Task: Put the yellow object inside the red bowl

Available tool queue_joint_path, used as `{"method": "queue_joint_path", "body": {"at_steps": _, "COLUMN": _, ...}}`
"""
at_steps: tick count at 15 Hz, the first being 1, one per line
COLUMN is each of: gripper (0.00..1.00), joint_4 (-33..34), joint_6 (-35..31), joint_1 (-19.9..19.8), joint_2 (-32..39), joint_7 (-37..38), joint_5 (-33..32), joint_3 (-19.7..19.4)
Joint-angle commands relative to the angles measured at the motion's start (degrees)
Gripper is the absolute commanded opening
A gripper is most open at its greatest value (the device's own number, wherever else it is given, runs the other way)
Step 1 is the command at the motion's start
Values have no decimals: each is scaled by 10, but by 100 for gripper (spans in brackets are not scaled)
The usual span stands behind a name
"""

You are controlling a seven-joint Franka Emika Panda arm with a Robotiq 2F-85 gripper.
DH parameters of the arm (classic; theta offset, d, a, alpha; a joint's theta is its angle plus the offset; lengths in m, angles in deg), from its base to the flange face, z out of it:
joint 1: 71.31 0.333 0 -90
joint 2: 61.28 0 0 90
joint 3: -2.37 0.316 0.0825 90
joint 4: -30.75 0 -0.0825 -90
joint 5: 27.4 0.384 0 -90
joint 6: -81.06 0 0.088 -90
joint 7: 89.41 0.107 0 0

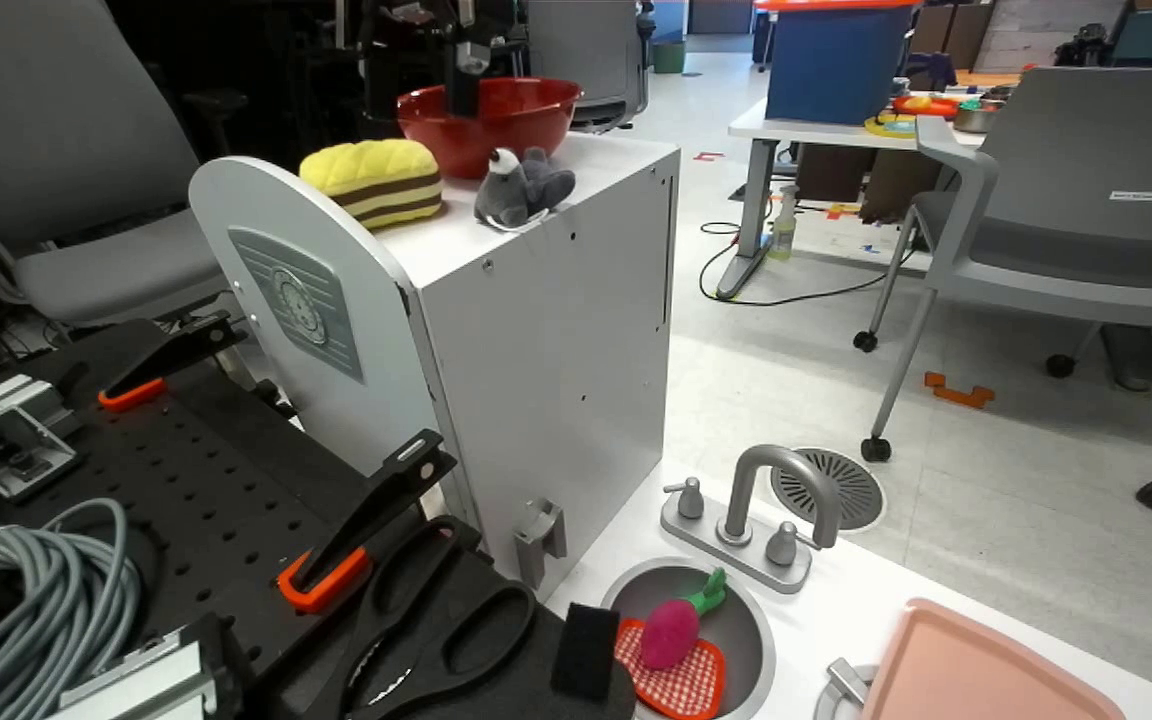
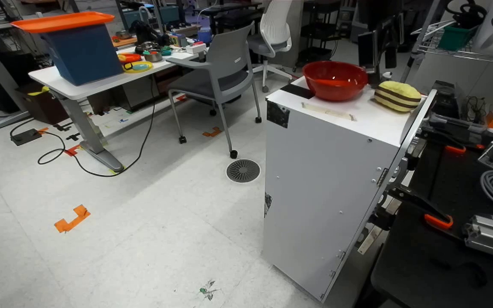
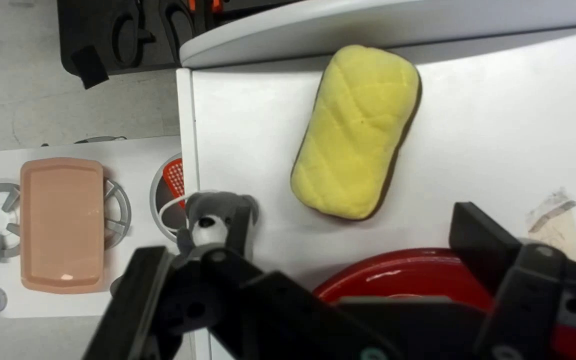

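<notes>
Cabinet top (image 3: 483, 130), yellow object (image 3: 355, 132), red bowl (image 2: 335, 87), plush (image 1: 504, 193)

In an exterior view, the cabinet top (image 1: 621, 158) carries 1 red bowl (image 1: 536, 120), 1 yellow object (image 1: 371, 175) and 1 gray plush toy (image 1: 504, 197). The near sink (image 1: 742, 628) contains 1 magenta toy vegetable (image 1: 669, 634) and 1 red latticed piece (image 1: 693, 682); beside it: 1 faucet (image 1: 742, 490), 2 handles (image 1: 782, 545). Near right: 1 pink tray (image 1: 976, 670). Far right: 1 blue bin (image 1: 836, 75). Wrist view: 2 burner grates (image 3: 124, 215).

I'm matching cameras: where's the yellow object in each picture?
In an exterior view: yellow object, upper left, left of the red bowl.
In an exterior view: yellow object, upper right, right of the red bowl.
In the wrist view: yellow object, upper middle; red bowl, lower right.
Shared landmark: red bowl.
</notes>
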Motion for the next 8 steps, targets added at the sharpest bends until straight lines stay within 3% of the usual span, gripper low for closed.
{"method": "queue_joint_path", "body": {"at_steps": 1, "gripper": 100, "joint_4": 28, "joint_6": 12, "joint_1": 7, "joint_2": 17, "joint_7": 21, "joint_5": -2, "joint_3": 1}}
{"method": "queue_joint_path", "body": {"at_steps": 8, "gripper": 100, "joint_4": 34, "joint_6": 7, "joint_1": 16, "joint_2": 21, "joint_7": 28, "joint_5": -21, "joint_3": 1}}
